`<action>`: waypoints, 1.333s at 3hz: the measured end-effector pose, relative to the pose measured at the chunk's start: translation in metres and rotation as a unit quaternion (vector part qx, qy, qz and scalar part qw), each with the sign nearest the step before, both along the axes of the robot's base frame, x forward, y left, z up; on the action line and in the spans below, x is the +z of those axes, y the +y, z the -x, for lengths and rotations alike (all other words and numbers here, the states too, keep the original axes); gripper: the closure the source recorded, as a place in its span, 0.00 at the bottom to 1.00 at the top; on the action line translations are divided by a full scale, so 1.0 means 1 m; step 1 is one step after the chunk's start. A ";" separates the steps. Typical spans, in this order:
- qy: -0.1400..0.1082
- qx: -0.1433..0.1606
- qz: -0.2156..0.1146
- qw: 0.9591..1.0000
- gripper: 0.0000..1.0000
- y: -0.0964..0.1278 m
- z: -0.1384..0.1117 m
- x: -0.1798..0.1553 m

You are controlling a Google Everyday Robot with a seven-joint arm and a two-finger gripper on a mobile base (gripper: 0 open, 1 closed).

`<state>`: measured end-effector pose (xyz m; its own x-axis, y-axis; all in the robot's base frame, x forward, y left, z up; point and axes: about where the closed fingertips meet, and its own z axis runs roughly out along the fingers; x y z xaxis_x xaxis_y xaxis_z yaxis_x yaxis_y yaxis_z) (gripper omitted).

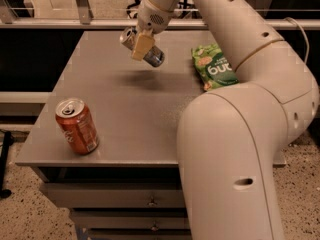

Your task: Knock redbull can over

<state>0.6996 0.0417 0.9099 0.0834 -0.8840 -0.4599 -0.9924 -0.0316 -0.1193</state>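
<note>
The redbull can (155,58) is slim and blue-and-silver. It is tilted almost onto its side, silver top pointing to the back left, and it hangs above the grey table (125,114) with its shadow below it. My gripper (141,48) is shut on the can's middle, and one tan finger pad (142,43) lies across the can's front. The arm reaches in from the right over the back of the table.
A wider orange-red soda can (76,126) stands upright near the table's front left corner. A green snack bag (215,66) lies flat at the back right. My arm's large white body (235,159) covers the table's front right. Drawers sit under the tabletop.
</note>
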 end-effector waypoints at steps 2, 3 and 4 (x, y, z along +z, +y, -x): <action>0.024 0.088 0.081 0.992 0.67 0.007 0.040 -0.032; 0.055 0.098 0.075 0.991 0.36 0.012 0.060 -0.056; 0.068 0.099 0.065 0.991 0.13 0.011 0.069 -0.064</action>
